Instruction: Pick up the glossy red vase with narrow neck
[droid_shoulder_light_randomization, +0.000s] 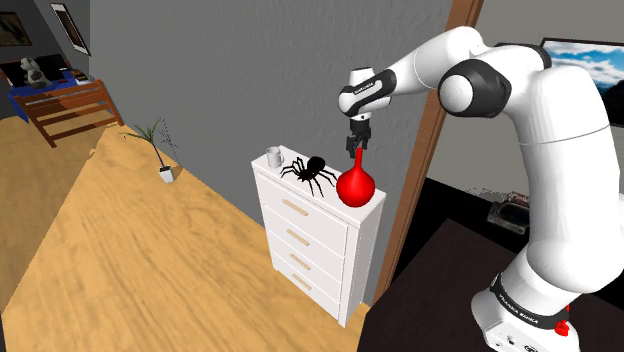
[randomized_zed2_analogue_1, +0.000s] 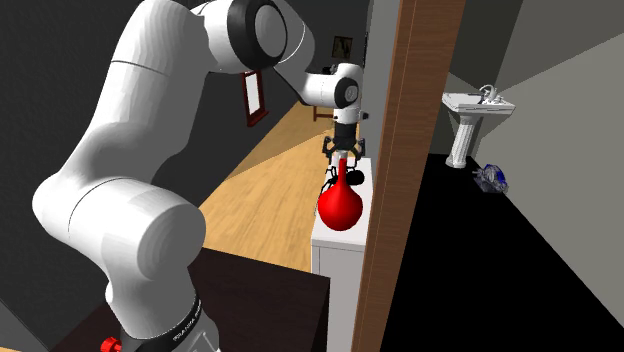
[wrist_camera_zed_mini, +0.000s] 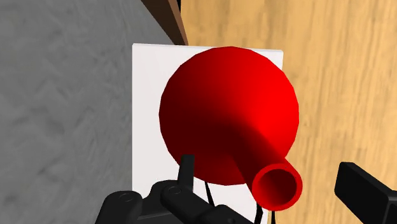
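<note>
The white dresser (droid_shoulder_light_randomization: 312, 243) is bearing the glossy red vase (droid_shoulder_light_randomization: 356, 187) upright on its top, showing a round belly and a narrow neck. Above the dresser the gripper (droid_shoulder_light_randomization: 357, 145) is hanging, jaws standing apart, straddling the neck's mouth without touching it.

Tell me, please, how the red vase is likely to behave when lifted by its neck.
The red vase looks glossy, so its tapering neck may slip from the gripper. Its round body under a thin neck could swing or tip. It looks rigid.
</note>
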